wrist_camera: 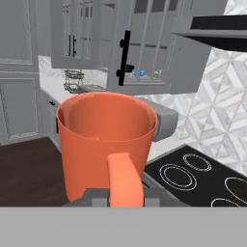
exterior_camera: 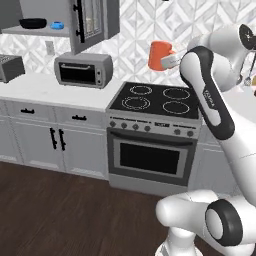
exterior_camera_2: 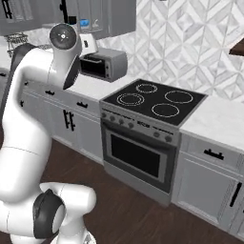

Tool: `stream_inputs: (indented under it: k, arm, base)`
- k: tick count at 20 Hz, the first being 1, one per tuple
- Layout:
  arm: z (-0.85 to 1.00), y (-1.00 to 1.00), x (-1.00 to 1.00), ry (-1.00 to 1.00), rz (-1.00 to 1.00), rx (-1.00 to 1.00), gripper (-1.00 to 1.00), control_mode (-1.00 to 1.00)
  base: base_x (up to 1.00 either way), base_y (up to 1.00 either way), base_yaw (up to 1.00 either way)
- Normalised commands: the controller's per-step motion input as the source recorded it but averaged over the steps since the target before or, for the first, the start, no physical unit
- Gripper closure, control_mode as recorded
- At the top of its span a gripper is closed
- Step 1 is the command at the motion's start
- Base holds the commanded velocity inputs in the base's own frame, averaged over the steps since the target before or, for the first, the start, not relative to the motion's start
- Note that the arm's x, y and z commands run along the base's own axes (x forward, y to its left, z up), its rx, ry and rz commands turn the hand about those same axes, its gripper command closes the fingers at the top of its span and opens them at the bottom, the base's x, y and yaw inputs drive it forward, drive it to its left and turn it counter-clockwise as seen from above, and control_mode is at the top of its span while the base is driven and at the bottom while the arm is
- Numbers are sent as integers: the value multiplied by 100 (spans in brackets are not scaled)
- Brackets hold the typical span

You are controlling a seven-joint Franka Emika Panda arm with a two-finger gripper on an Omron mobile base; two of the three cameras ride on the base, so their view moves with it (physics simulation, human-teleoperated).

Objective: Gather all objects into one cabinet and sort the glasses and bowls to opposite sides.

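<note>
End effector [exterior_camera: 172, 61] is gripping the orange mug [exterior_camera: 159, 55], carrying it high in front of the stove [exterior_camera: 155, 100]. Far left, the black bowl [exterior_camera: 33, 23] and blue bowl [exterior_camera: 57, 25] are sitting inside the open cabinet [exterior_camera: 92, 22].

We see even, soft, rendered light in all three views, with no single strong source. The white speckled countertop [exterior_camera: 60, 92] reads bright, the dark wood floor [exterior_camera: 60, 210] dim. The glossy black glass stovetop [exterior_camera: 155, 99] carries only a faint sheen, no hard glare. Shadows are weak, darkest inside the grey toaster oven [exterior_camera: 82, 70]. All frames look coarse and slightly soft. In the hand view the orange handled mug [wrist_camera: 107, 144] sits near and large, its edges a little blurred.
</note>
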Motion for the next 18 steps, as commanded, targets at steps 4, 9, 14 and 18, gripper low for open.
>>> stream_inputs:
  k: [4,9,14,18]
  arm:
    - [0,0,0,0,0,0,100,100]
    - [0,0,0,0,0,0,100,100]
    - [0,0,0,0,0,0,100,100]
    - [0,0,0,0,0,0,100,100]
  base:
    - [4,100,25]
    - [10,100,24]
    - [26,100,8]
    - [6,95,-38]
